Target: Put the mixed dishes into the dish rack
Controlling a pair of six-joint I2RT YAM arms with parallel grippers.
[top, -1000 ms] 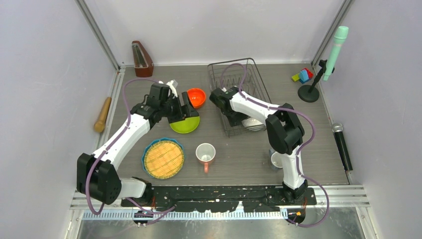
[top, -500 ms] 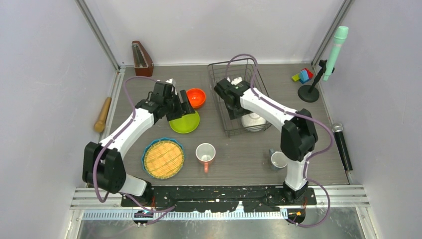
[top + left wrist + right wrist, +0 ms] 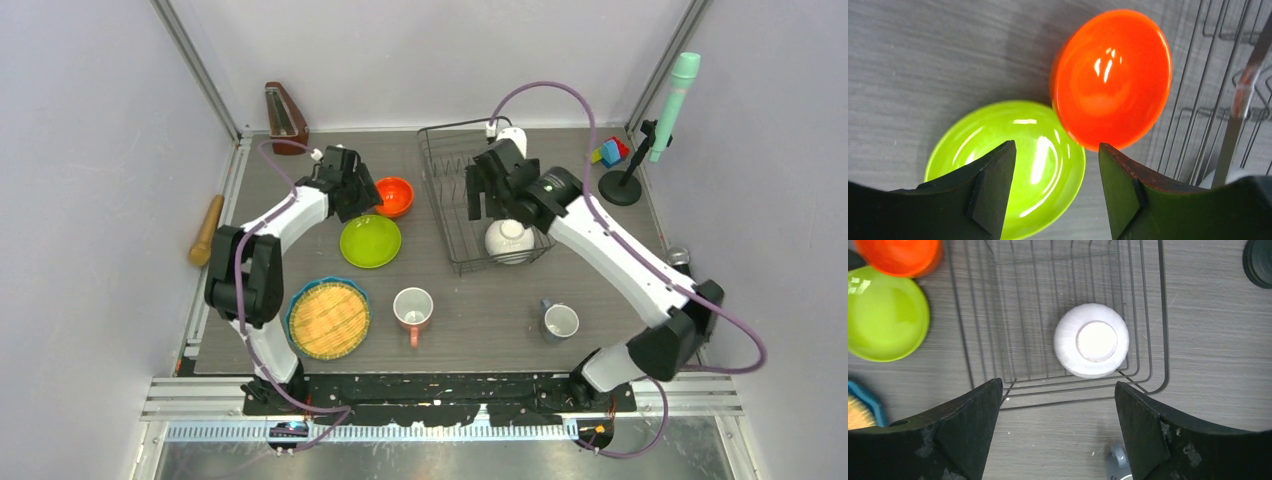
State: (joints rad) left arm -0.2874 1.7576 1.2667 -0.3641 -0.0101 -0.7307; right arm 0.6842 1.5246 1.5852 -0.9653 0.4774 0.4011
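Below parted right jaws: white bowl inverted inside dish rack.

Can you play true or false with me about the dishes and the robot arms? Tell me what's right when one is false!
1. The white bowl is inside the dish rack. True.
2. The orange bowl is in the dish rack too. False: it sits on the table, left of the rack, beside the green plate.
3. The left gripper and the right gripper are both open and hold nothing. True.
4. The white bowl is the right way up. False: it is upside down, with its base on top.
5. The pink mug and the grey mug stand on the table, outside the rack. True.
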